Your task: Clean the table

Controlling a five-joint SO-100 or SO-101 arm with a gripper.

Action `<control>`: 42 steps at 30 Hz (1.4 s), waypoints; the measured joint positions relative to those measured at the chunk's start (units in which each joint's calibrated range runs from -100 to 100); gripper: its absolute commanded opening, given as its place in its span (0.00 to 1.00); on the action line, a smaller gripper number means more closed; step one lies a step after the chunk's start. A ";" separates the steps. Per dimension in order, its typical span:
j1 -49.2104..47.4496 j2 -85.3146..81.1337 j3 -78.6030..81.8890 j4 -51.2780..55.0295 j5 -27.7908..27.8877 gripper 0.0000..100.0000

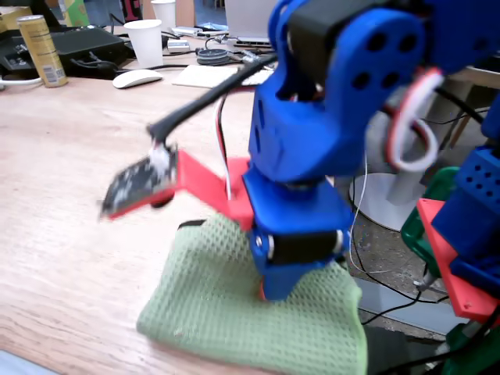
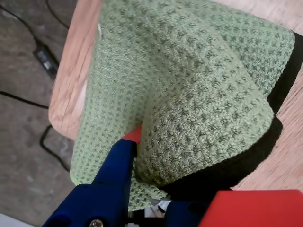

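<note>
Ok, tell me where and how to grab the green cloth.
Grip the raised fold of the green cloth, where the gripper already sits, coming from above. The cloth lies mostly flat on the table, overhanging its corner, so only that bunched ridge gives the fingers something to pinch.

The table (image 1: pixel 70 234) is large, pale-brown wood-grain, flat, with a rounded corner in the wrist view.
</note>
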 measured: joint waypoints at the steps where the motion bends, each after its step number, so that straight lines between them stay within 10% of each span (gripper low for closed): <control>1: 2.72 0.00 0.00 0.00 0.10 0.00; 26: 65.76 0.43 0.36 0.91 18.85 0.00; 42: 91.69 27.58 -37.69 1.33 23.74 0.00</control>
